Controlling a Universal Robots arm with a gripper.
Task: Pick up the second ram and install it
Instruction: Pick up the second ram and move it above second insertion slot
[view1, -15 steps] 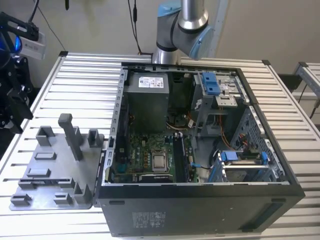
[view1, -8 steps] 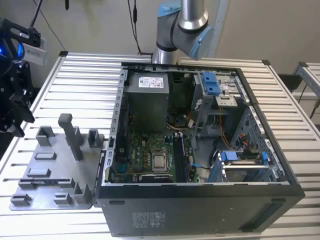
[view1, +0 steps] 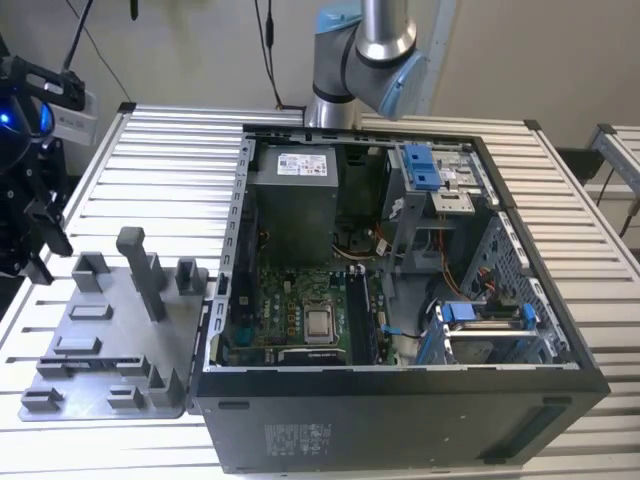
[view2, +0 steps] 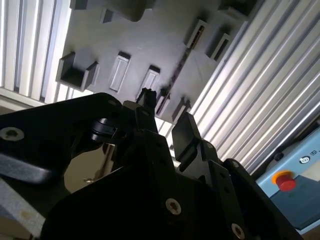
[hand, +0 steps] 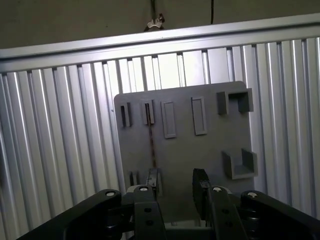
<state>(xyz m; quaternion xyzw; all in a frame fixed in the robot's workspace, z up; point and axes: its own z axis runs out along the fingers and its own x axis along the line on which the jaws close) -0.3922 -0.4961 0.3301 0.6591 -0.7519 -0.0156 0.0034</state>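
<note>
The jaws stand open, empty, over the flat grey plastic fixture (hand: 210, 150). With their closing line as 9-to-3, the thin dark second ram (hand: 151, 140) runs 12-to-6, under one fingertip (hand: 154, 180).

Ribbed metal table (view1: 150, 150), plain beige wall (view1: 520, 50), dangling black cables (view1: 268, 40)

Wrist views overlook fixture (hand: 182, 157); exterior view faces case (view1: 400, 420).

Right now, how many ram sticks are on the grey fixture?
1. The second ram stands on edge in the grey fixture, near the open end effector. Others inside the computer case may be hidden.
</note>
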